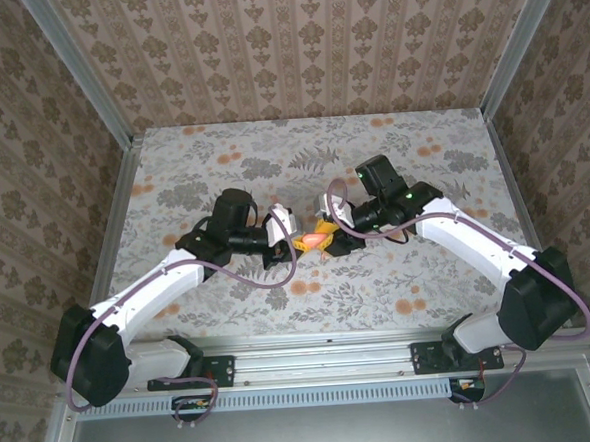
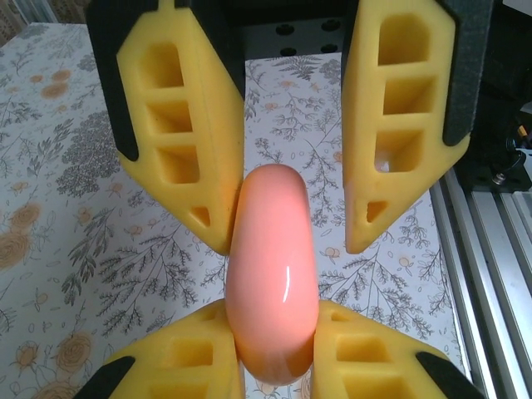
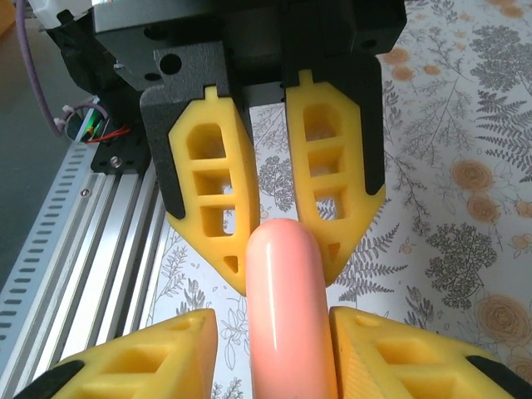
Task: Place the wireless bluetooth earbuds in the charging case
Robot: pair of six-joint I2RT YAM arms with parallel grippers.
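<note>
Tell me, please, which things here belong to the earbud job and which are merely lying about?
Part of the job:
- coral-pink charging case, clamped in the left gripper
- right gripper, open around the case

Just there:
- floral table
- aluminium rail at the near edge

Floral-print tabletop enclosed by damask-patterned wallpaper walls.

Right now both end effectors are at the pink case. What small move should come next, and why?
Probably close the right end effector fully. The left end effector is shut on the pink case, but the right one's fingers only straddle its other end: one touches, the other stands clear. A second firm grip seems needed first.
</note>
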